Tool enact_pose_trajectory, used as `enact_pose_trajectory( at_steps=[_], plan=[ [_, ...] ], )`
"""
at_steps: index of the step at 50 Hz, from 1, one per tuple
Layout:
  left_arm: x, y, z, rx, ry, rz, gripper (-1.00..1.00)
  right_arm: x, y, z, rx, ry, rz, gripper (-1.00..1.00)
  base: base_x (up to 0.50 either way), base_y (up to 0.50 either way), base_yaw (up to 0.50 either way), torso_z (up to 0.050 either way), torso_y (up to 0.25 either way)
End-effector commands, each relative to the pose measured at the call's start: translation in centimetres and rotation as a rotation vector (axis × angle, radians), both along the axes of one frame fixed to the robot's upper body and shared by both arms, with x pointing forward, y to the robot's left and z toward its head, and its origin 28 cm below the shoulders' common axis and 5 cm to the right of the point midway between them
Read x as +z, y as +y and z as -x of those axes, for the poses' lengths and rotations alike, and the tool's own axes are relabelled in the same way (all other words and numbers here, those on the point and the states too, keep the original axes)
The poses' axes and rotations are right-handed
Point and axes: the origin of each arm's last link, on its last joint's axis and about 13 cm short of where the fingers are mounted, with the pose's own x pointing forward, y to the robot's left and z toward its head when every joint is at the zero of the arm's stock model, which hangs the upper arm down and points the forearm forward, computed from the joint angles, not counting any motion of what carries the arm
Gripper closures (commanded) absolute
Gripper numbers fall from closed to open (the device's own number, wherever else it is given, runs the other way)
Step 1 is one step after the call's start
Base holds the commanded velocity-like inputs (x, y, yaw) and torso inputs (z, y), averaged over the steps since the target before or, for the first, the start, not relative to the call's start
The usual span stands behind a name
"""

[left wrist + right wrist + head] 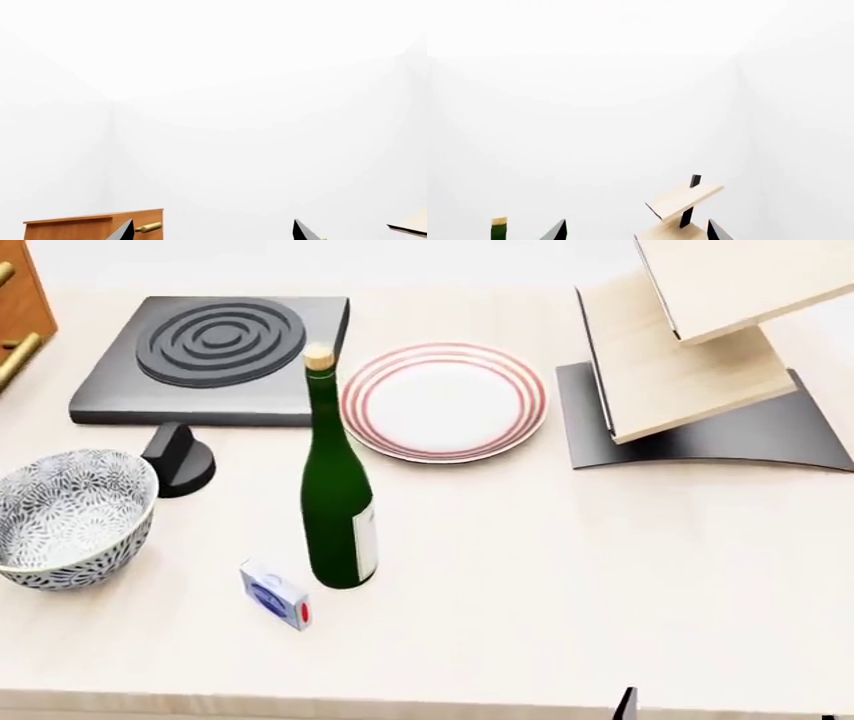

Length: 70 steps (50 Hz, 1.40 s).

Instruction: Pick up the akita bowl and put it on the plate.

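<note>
- Akita bowl (67, 515) upright on table (561, 580), at near-left of green wine bottle (336, 480); untouched, nothing in contact.
- Plate (445, 400) flat on table, just beyond bottle and to its right; bare, ready to receive.
- Step in hand, judged: approach and grasp, not yet begun.
- Left tool (210, 231): two dark tips wide apart, nothing between; aimed at wall and wooden cabinet (93, 227), not at bowl.
- Right tool (635, 231): tips likewise wide apart, empty; tilted wooden rack (684, 200) ahead.
- Left arm the likely choice, bowl lying on bottle's left.
- Pitch left tool down, descend over bowl rim on the side away from bottle, pinch wall between tips.
- Black knob (176, 455) just beside bowl, between it and burner (214, 355); avoid on descent.
- Small blue-white box (275, 595) at bottle's foot; harmless if lift is vertical.
- Main risk: bottle tall and between bowl and plate; carry high, pass on near side of bottle, lower level.
</note>
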Motion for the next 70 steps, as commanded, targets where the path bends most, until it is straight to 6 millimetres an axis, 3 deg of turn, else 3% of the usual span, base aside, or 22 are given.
enact_pose_trajectory(
  at_steps=[1,70],
  plan=[
    [-0.09,-0.05,-0.10,-0.004,0.004,-0.002,-1.00,-0.04,0.20,-0.02,-0.007,-0.004,0.020,-1.00,0.33,0.00,0.00,0.000,0.000],
    [-0.36,-0.09,-0.19,-0.002,0.008,-0.001,-1.00,-0.46,0.45,-0.31,0.010,0.018,0.030,-1.00,0.26,0.00,0.00,0.000,0.000]
  ],
)
